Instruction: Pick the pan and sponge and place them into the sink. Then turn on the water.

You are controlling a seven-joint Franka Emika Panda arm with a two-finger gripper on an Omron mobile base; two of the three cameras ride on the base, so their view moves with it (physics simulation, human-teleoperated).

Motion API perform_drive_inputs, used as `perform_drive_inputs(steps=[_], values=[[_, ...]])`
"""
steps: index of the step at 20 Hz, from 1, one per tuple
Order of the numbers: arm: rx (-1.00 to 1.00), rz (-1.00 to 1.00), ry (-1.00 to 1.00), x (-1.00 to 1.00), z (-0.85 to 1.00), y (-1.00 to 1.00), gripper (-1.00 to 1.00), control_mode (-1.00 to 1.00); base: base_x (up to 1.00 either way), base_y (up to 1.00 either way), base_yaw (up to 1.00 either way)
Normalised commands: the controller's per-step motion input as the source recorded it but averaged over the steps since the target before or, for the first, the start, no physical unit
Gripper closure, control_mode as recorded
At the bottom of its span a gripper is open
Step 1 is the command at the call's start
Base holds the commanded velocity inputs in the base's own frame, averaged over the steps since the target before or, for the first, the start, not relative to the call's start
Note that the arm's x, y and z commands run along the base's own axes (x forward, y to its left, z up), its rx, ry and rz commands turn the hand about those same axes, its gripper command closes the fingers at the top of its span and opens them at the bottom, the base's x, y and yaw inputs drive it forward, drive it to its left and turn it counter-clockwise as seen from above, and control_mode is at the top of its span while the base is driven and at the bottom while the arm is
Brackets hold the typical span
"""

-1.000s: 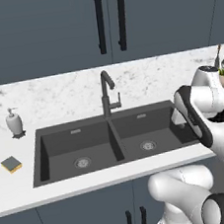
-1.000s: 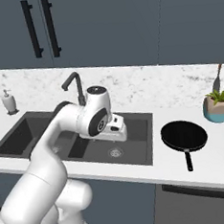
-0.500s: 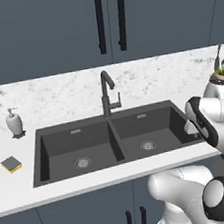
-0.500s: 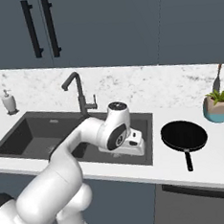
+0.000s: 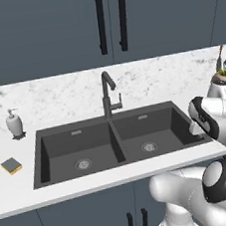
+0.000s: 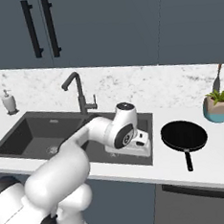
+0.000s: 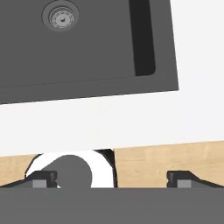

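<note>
Gripper (image 7: 111, 177) spread wide, holding nothing, hovering over the front right corner of the sink (image 6: 24, 136), looking down on basin and white counter (image 7: 131, 118). Pan (image 6: 184, 136) just beside it to the right, flat on the counter. Sponge (image 5: 11, 165) well apart, left of the sink.

No readable text, labels, brands, numbers or signs on anything here.

A kitchen: sink (image 5: 61, 161), faucet (image 5: 106, 93), marble backsplash (image 5: 57, 94), dark cabinets (image 5: 50, 32)
</note>
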Motion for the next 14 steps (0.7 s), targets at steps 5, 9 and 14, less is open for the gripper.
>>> perform_drive_inputs(steps=[5,9,14], values=[[0.0,0.0,0.02,0.3,-0.12,-0.24,-1.0,-1.0,0.0,0.0,0.0],[0.0,0.0,0.02,0.35,-0.16,-0.47,-1.0,-1.0,0.0,0.0,0.0],[0.0,0.0,0.04,0.26,-0.07,-0.34,-1.0,-1.0,0.0,0.0,0.0]])
